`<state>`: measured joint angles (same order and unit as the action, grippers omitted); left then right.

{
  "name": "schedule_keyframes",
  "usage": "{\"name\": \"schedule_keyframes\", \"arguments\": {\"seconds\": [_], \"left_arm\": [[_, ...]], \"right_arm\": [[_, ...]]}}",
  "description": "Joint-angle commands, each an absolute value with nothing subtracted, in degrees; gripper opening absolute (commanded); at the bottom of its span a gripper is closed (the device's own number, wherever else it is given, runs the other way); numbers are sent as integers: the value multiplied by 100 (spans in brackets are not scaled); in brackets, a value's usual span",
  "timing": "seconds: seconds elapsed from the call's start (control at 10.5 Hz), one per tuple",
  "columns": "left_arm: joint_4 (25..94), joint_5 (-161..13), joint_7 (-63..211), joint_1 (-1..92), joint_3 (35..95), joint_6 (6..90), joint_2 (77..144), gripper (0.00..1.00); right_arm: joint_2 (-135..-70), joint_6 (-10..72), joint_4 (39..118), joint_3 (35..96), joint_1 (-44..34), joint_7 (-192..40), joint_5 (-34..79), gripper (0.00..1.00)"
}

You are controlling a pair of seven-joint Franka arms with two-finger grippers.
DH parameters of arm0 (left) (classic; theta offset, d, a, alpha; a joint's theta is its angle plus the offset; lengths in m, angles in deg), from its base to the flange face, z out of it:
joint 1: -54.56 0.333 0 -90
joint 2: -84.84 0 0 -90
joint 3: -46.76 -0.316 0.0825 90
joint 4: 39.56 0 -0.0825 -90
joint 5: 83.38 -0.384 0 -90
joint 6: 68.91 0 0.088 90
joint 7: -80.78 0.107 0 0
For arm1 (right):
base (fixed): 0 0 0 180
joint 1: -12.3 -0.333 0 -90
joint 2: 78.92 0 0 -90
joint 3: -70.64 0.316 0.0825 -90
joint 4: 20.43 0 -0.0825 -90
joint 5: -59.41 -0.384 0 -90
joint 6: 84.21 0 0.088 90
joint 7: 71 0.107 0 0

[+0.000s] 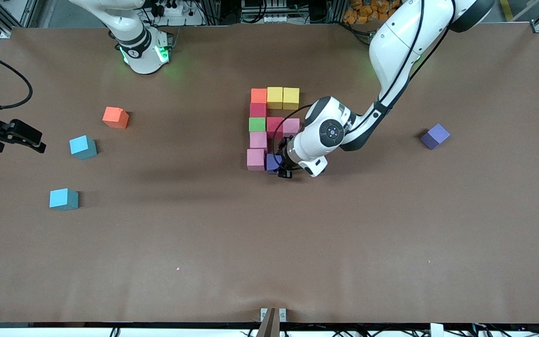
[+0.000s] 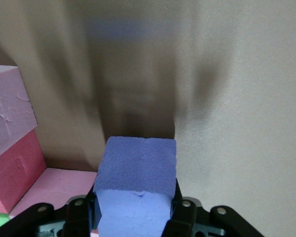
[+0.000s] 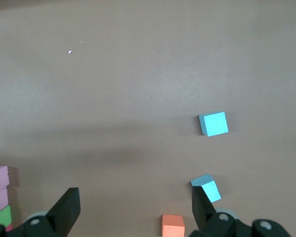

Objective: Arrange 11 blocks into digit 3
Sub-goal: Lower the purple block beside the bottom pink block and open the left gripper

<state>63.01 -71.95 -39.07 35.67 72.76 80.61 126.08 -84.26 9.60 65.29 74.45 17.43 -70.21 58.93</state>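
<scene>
We are squeezing a purple block (image 2: 136, 182) in our left gripper (image 1: 282, 169) — right beside the bottom pink block (image 1: 255, 159). Our right gripper (image 3: 135, 210) is waiting, wide open and empty.

figure (image 1: 269, 126): mid-table | stray blocks (image 1: 82, 147): right arm's end | lone block (image 1: 435, 136): left arm's end
</scene>
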Motion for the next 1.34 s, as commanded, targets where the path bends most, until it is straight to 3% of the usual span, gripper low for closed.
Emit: {"name": "schedule_keyframes", "arguments": {"seconds": [0.0,0.76,1.05,1.15,1.24], "left_arm": [[6319,-7098,-4007,3487,7225,8234,12650,29],[6275,-7098,-4007,3435,7225,8296,12747,30],[6266,-7081,-4007,3399,7225,8331,12765,38],[6266,-7098,-3998,3408,7225,8331,12765,60],[6275,-7125,-3998,3408,7225,8331,12765,100]], "right_arm": [[-8498,861,6412,7380,1713,-7003,5739,100],[-8455,861,6385,7380,1880,-7003,5739,100],[-8455,861,6385,7380,1880,-7003,5739,100],[-8455,869,6385,7380,1880,-6994,5739,100],[-8455,869,6385,7380,1880,-6994,5739,100]]}}
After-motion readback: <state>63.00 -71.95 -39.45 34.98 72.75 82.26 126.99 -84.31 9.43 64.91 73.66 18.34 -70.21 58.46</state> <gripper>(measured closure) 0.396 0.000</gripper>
